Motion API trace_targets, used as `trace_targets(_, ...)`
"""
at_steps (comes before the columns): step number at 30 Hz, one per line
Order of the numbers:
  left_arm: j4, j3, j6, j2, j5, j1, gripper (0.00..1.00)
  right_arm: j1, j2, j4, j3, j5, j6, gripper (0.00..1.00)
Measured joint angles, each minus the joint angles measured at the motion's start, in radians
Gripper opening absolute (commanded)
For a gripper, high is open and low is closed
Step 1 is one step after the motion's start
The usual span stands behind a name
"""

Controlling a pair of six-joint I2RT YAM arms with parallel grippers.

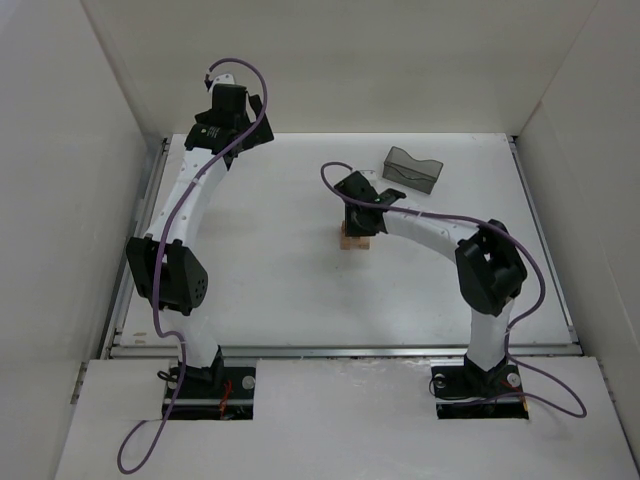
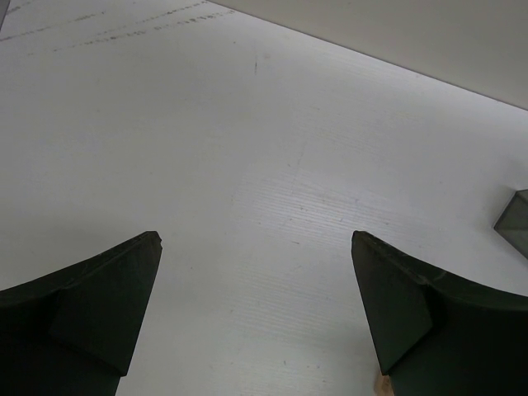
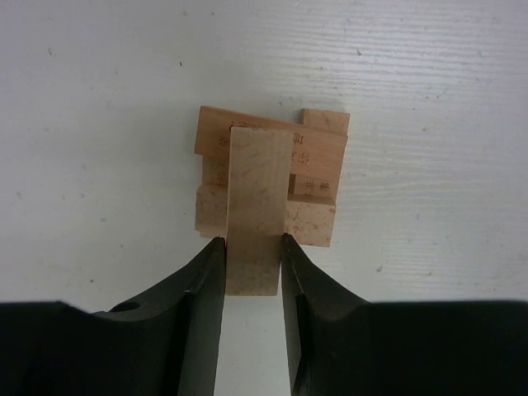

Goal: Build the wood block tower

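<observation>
The tower (image 3: 318, 177) is a small stack of tan wooden bars laid crosswise, in the middle of the table; in the top view it (image 1: 354, 240) shows partly under the right wrist. My right gripper (image 3: 252, 241) is shut on one wood block (image 3: 256, 206) and holds it lengthwise over the middle of the tower. I cannot tell whether the block touches the stack. My left gripper (image 2: 256, 239) is open and empty over bare table at the far left, well away from the tower; in the top view it (image 1: 228, 108) sits near the back wall.
A dark translucent grey bin (image 1: 412, 170) stands at the back right of the tower; its corner shows in the left wrist view (image 2: 515, 216). White walls enclose the table on three sides.
</observation>
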State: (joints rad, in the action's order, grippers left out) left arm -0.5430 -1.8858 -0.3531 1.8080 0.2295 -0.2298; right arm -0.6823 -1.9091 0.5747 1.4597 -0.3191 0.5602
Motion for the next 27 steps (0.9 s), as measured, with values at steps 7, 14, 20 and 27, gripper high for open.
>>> trace_targets(7, 0.0, 0.012, 0.0, 0.0, -0.012, 0.0, 1.0, -0.005, -0.013, 0.022, 0.039, -0.035, -0.026, 0.0)
trace_targets(14, 0.002, 0.014, 0.0, 0.0, -0.02, 0.0, 1.0, -0.008, -0.017, 0.029, 0.039, -0.046, -0.045, 0.0)
trace_targets(20, 0.003, 0.015, 0.0, 0.0, -0.021, 0.0, 1.0, -0.008, -0.033, 0.029, 0.04, -0.045, -0.049, 0.0)
trace_targets(27, 0.005, 0.029, 0.0, 0.0, -0.027, 0.0, 1.0, -0.008, -0.05, 0.031, 0.04, -0.044, -0.052, 0.0)
